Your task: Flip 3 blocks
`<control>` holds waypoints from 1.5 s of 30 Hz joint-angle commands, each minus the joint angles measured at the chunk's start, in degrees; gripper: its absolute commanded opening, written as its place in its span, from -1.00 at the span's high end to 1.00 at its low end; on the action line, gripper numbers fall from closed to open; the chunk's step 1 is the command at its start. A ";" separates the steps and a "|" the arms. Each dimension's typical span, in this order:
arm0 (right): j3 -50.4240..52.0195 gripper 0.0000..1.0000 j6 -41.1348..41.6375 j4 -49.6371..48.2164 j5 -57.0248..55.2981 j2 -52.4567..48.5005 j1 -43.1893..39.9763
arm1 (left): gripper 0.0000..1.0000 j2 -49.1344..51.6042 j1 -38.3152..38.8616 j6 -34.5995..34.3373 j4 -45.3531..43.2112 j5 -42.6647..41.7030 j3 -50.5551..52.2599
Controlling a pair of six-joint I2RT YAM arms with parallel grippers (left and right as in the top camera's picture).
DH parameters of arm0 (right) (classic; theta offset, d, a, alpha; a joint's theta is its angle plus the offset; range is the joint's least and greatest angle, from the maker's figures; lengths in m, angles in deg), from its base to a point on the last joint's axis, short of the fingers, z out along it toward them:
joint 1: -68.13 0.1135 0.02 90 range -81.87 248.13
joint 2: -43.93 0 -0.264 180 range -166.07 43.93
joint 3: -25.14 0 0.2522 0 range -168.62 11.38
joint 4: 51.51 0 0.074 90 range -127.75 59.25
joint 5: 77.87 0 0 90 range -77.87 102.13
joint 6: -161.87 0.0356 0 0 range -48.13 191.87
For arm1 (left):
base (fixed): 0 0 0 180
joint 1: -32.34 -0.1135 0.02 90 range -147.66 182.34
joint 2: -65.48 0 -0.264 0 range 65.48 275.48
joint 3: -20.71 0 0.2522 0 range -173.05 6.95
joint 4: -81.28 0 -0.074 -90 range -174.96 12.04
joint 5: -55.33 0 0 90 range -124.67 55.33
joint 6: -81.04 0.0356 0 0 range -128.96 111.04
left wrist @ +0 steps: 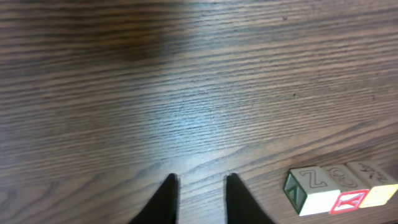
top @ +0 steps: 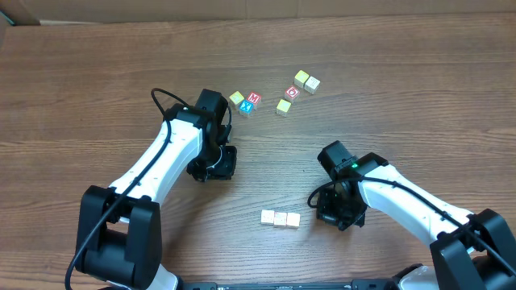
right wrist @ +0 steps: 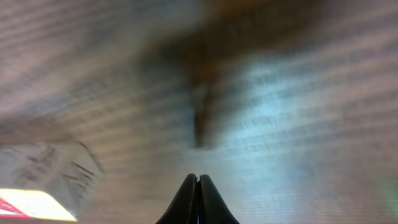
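Three cream-topped blocks lie in a touching row near the table's front: left [top: 268, 217], middle [top: 280, 218], right [top: 293, 219]. In the left wrist view the row sits at the lower right: a Z-topped block [left wrist: 314, 186] with a green side, a middle one [left wrist: 345, 186] with a red-letter side, and a third [left wrist: 376, 180]. My left gripper [top: 216, 165] [left wrist: 200, 180] hovers left of the row, its fingers a small gap apart with bare wood between them. My right gripper [top: 334, 211] [right wrist: 198, 178] is shut on nothing, just right of the row. A blurred block corner [right wrist: 34, 204] shows at its lower left.
At the back stand other cubes: a yellow one [top: 236, 98], a red M [top: 254, 98], a blue X [top: 247, 107], a red O [top: 292, 93], a yellow one [top: 284, 106], and a yellow and cream pair [top: 306, 80]. Both white arms reach in from the front corners.
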 commanded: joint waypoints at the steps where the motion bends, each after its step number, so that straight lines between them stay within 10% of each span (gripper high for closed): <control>1: -1.20 0.92 -0.92 0.83 -0.17 -0.15 3.02 | 0.81 0.33 1.86 2.08 -0.87 -0.72 2.23; 13: -1.20 0.92 -0.46 -3.32 1.14 -0.15 6.99 | 0.92 0.35 9.22 1.42 -9.73 -1.14 10.97; 23: -1.20 0.92 -0.48 -4.17 2.05 -0.15 6.99 | 0.91 0.35 10.88 -11.93 -9.90 -1.99 12.55; 45: -1.20 0.92 -0.63 -8.46 5.90 -0.15 6.99 | 0.92 0.35 11.28 -9.53 -16.94 -9.68 21.22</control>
